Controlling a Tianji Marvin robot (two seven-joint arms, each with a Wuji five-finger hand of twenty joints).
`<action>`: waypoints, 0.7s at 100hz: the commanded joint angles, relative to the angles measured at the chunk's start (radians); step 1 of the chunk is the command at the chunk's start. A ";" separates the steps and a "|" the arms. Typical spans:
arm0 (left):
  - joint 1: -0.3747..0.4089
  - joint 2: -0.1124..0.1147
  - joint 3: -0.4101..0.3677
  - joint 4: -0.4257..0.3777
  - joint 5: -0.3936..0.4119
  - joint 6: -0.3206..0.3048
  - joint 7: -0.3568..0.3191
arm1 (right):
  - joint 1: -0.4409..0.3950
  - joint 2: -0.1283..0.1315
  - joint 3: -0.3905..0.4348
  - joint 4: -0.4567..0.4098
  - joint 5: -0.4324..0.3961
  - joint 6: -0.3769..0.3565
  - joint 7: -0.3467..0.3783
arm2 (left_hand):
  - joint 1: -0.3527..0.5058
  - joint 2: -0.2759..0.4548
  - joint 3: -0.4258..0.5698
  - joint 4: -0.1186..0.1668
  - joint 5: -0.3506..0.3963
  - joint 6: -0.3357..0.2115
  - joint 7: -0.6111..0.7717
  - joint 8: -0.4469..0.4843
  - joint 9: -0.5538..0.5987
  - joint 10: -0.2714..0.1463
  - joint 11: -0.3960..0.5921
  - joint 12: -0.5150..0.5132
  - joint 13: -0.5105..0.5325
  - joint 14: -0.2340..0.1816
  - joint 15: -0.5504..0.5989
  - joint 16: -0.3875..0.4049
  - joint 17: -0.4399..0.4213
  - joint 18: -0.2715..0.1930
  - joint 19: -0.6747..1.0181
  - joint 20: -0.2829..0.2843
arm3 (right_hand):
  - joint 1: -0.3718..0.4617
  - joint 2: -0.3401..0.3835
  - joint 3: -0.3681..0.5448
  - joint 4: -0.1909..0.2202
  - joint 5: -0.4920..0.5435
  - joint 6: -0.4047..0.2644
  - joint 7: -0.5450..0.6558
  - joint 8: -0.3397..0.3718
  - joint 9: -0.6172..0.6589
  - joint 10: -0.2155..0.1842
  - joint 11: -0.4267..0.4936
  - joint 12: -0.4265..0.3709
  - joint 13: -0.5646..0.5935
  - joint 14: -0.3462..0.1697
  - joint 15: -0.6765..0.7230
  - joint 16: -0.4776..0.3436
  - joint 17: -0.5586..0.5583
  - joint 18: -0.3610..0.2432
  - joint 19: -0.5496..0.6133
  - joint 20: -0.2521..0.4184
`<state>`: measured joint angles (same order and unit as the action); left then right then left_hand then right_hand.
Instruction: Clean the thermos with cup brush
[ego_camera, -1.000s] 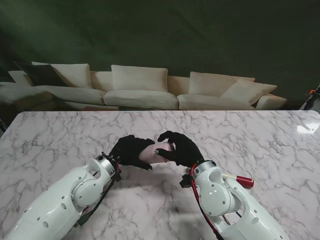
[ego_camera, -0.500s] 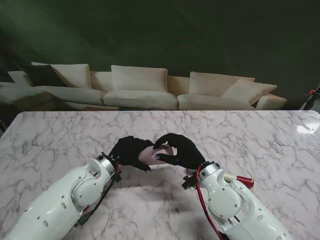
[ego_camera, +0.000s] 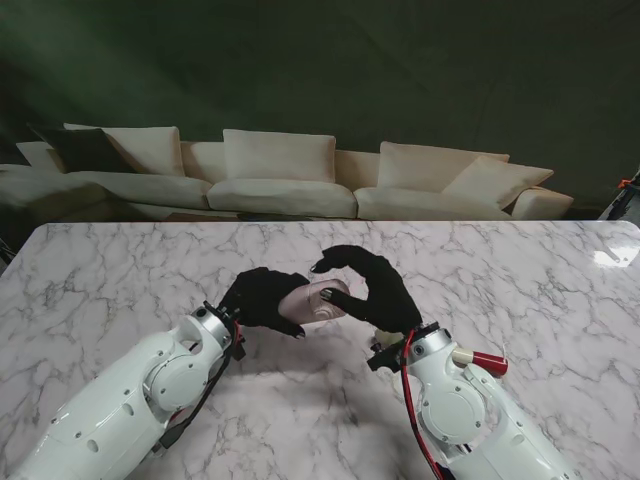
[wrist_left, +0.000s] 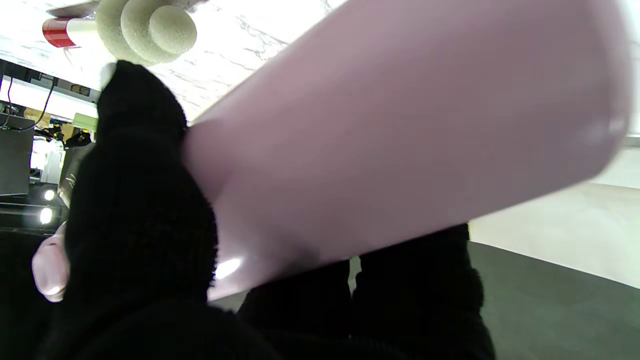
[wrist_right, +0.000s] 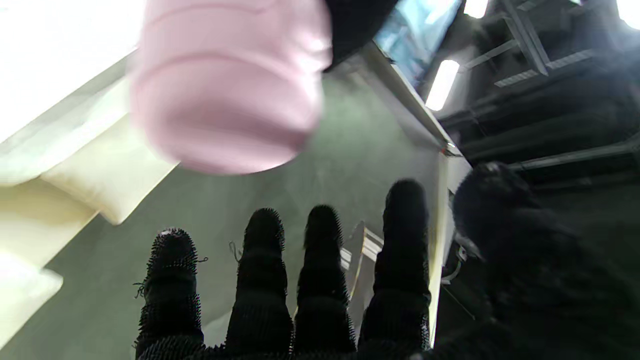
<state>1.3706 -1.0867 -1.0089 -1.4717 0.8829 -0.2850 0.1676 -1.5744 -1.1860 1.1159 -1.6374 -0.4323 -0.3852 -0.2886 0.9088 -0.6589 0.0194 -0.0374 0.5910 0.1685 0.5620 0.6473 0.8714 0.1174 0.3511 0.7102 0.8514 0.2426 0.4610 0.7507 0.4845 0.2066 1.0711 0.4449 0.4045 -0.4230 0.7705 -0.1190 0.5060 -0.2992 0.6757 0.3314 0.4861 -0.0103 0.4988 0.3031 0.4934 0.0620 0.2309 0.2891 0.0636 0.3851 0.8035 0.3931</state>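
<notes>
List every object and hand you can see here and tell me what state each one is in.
thermos: lying sideways, held off the table, lid end toward the right hand.
left hand: shut on thermos.
right hand: open, fingers apart, curled around the lid end without gripping it.
cup brush: lying on the table, untouched.

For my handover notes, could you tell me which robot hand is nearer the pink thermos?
Left. The left robot hand is wrapped around the thermos; the right robot hand is open just beside its end, not touching.
</notes>
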 joint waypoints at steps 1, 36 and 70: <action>0.002 -0.004 -0.004 -0.015 0.000 -0.007 -0.003 | -0.017 0.008 0.010 -0.021 -0.067 0.094 -0.019 | 0.297 0.378 0.535 0.051 0.105 -0.162 0.110 0.028 0.040 -0.121 0.056 0.028 0.086 -0.128 0.172 0.063 0.043 -0.096 0.082 0.037 | -0.080 0.051 -0.088 0.037 -0.137 0.126 -0.098 0.033 -0.106 0.066 0.013 -0.012 -0.033 0.034 -0.005 -0.006 0.030 -0.045 0.057 0.055; 0.010 -0.002 -0.010 -0.028 0.011 -0.023 0.004 | -0.033 0.046 -0.007 -0.119 -0.208 0.487 0.128 | 0.298 0.380 0.534 0.054 0.106 -0.160 0.110 0.029 0.043 -0.116 0.059 0.029 0.087 -0.128 0.174 0.067 0.043 -0.096 0.081 0.042 | -0.472 0.145 -0.147 0.033 -0.275 0.396 -0.181 -0.023 -0.011 0.193 0.178 0.045 0.576 0.167 0.716 0.292 0.809 -0.118 0.876 0.184; 0.006 -0.002 -0.006 -0.032 0.005 -0.013 -0.013 | 0.026 0.052 -0.049 -0.042 -0.154 0.259 0.157 | 0.299 0.383 0.529 0.054 0.106 -0.160 0.106 0.028 0.042 -0.115 0.057 0.028 0.084 -0.127 0.174 0.068 0.042 -0.096 0.081 0.047 | 0.065 0.098 -0.310 0.087 -0.046 0.242 0.060 0.150 -0.039 0.130 0.326 0.180 0.551 0.004 0.877 0.324 0.907 -0.290 1.016 0.057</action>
<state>1.3834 -1.0861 -1.0164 -1.4920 0.8924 -0.3020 0.1695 -1.5574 -1.1340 1.0768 -1.6879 -0.5583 -0.1432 -0.1293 0.9088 -0.6586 0.0194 -0.0374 0.5910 0.1686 0.5603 0.6504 0.8719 0.1128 0.3509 0.7102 0.8531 0.2406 0.4637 0.7579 0.4855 0.2060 1.0803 0.4565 0.3837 -0.3189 0.4802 -0.0647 0.3863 0.0140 0.6793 0.4401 0.4782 0.1733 0.7948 0.4731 1.1202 0.0964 1.1436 0.5849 1.0178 0.1675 1.7549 0.4290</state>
